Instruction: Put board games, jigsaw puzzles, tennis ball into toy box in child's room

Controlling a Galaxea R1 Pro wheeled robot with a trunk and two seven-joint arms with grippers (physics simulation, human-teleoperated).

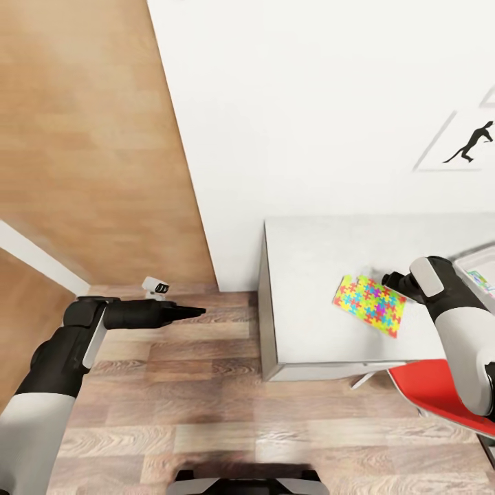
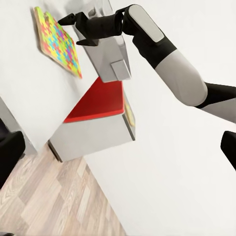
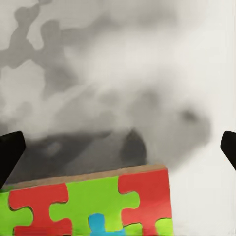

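Right fingers [image 1: 390,280] spread at the jigsaw puzzle's [image 1: 369,304] edge.

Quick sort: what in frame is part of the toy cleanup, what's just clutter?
Job:
- jigsaw puzzle above the table
- toy box, corner at the head view's right edge
- right tool, at the puzzle's far edge

Bystanders:
- red chair
- wall picture
- left tool, over the floor

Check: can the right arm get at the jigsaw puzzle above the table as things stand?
Yes, it already has it. The right hand hovers open right at the jigsaw puzzle's far edge above the table, fingers spread, with the puzzle held at them. The puzzle is tilted, lifted clear of the tabletop.
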